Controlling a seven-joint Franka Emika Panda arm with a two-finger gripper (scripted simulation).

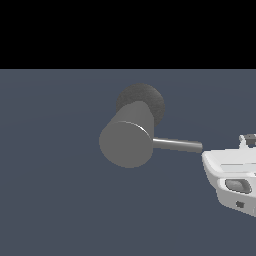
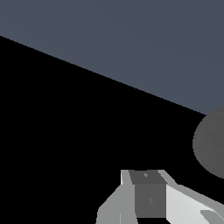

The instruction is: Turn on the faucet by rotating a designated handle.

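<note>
The faucet is a thick matte grey cylinder with its flat round end facing the exterior view, set on a darker rough rounded base. The handle, a thin shiny metal rod, sticks out sideways toward the exterior view's right. The white hand of my arm sits at the exterior view's right edge, its upper corner right at the rod's free tip; a fingertip shows above it there. In the wrist view the gripper shows only as a grey cluster at the frame edge, with the rough base off to one side. The handle does not show in that view.
A plain blue-grey floor lies all around the faucet. Black background fills the top of the exterior view and much of the wrist view. No other objects show.
</note>
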